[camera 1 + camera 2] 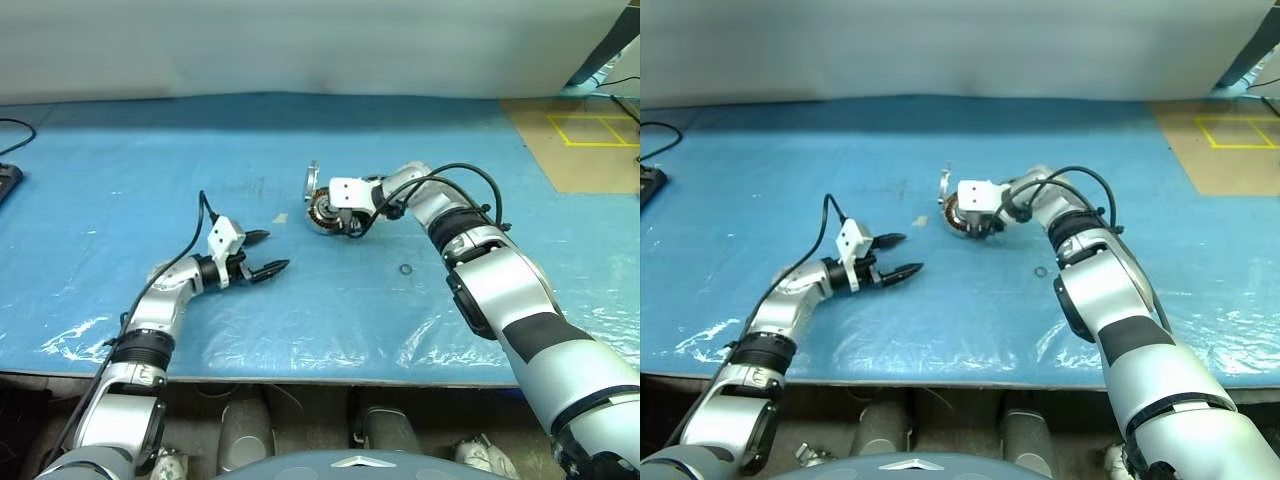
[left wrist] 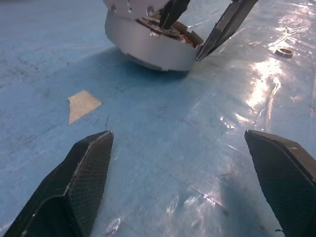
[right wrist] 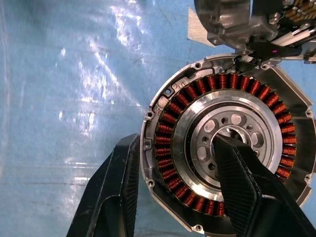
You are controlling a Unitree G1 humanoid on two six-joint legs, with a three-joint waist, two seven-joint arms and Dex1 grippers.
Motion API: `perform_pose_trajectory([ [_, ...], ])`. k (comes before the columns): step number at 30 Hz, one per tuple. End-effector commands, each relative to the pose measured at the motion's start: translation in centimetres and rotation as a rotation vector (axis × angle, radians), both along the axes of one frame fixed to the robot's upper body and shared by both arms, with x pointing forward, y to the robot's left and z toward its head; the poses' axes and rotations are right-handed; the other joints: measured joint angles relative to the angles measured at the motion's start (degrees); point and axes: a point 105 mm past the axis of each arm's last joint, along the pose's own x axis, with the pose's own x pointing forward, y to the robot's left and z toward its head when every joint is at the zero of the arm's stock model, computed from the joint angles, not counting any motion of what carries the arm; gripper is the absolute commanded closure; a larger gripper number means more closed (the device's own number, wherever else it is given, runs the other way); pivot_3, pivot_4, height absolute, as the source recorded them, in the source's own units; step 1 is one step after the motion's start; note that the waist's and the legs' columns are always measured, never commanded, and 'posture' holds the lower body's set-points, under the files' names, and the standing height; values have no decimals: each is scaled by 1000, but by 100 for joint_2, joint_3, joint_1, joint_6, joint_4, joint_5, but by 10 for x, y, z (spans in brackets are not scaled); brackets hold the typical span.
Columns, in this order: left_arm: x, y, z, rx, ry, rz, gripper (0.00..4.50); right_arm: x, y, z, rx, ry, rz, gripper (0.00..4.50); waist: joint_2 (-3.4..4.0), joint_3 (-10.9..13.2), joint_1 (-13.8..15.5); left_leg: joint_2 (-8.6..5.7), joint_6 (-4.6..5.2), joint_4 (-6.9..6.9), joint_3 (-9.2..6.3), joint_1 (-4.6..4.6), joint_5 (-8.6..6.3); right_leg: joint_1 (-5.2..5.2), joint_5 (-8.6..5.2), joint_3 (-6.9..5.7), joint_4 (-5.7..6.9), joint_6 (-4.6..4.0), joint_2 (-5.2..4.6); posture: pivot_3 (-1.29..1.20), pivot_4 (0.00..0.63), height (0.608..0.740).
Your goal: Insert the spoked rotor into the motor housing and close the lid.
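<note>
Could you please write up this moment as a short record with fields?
surface: blue covered table
motor housing: on the table, copper windings exposed
lid: standing upright at the housing's far edge
right gripper: at the housing, one finger outside the rim, one over the centre hub
left gripper: fingers wide open, apart from the housing, holding nothing
small ring: lying near the right arm

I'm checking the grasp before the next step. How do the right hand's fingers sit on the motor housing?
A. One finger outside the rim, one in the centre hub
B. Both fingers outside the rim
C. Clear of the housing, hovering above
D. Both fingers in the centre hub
A: in the right wrist view, one of the right hand's fingers lies outside the motor housing's rim and the other reaches over the hub.
</note>
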Motion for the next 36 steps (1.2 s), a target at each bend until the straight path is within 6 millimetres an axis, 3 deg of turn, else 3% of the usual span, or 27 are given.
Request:
perform_pose_trajectory([
  [1,0,7,12,-9,-58,21,0,-16,-3,-8,97,210,-21,2512,0,0,2,1,0,-1,0,-3,0,-1,0,-2,0,0,0,0,150,740],
  [6,-7,10,7,-9,-45,30,0,-44,6,2,218,390,-2,2512,-1,0,4,2,3,-16,0,-6,3,-3,0,-11,-7,0,2,0,150,740],
  [10,-11,13,4,-2,-35,37,0,-62,23,18,322,490,-85,2512,-1,0,-10,5,-9,-35,-1,4,23,-9,0,-11,-7,0,8,0,150,740],
  [17,-12,15,4,1,-29,41,0,-61,50,29,434,624,-358,2512,1,1,7,-3,-39,-67,2,23,22,-11,-1,0,-11,-1,7,0,150,740],
  [26,-23,29,3,31,-11,65,0,-72,64,17,394,696,-496,2512,1,1,9,-10,-53,-95,3,27,20,-11,11,0,-34,22,7,0,150,740],
  [36,-31,41,-1,59,13,82,0,-106,72,22,359,796,-485,2512,2,1,15,-16,-62,-105,2,31,18,-10,12,3,-44,29,7,0,150,740],
])
